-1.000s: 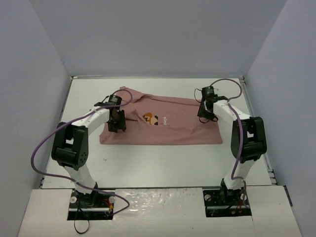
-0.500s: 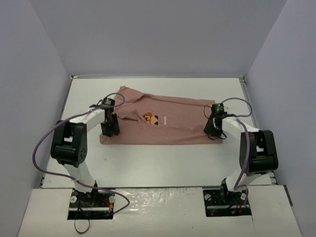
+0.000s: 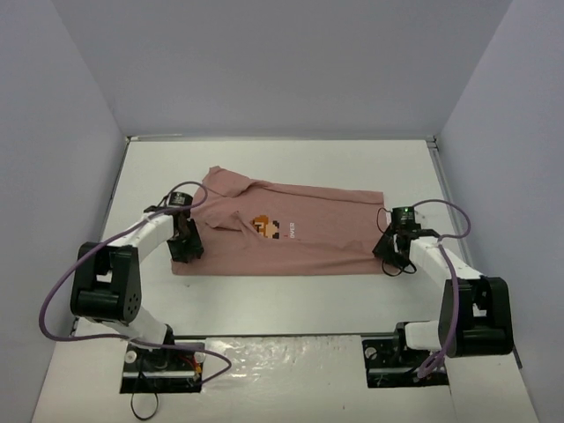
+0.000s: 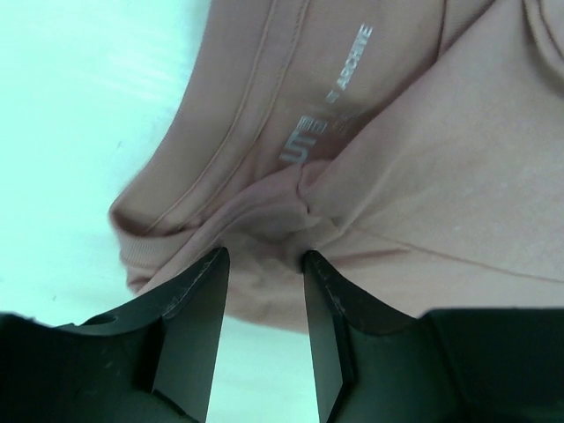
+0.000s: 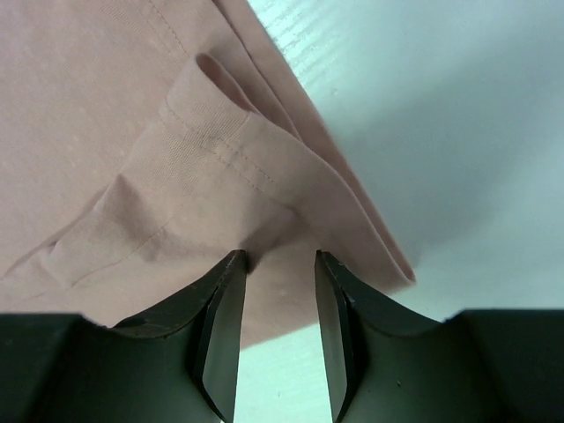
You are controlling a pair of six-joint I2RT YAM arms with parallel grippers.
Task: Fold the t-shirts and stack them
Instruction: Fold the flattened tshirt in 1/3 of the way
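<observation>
The t-shirt [image 3: 291,236] lies spread on the counter [image 3: 291,295] between the arms; it is soft, light and limp, so I judge it will sag and wrinkle when lifted. The left gripper [image 3: 186,248] is still open at the edge near the collar and the right gripper [image 3: 389,249] at the hem corner, both good places to hold

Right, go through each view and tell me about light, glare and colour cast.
Top external: even, soft light, with glare on the near board. Left wrist: the table looks cyan, yet the lettering printed on the t-shirt reads sharp. Right wrist: hem stitching is crisp, and a soft grey shadow falls on the table at right.
</observation>
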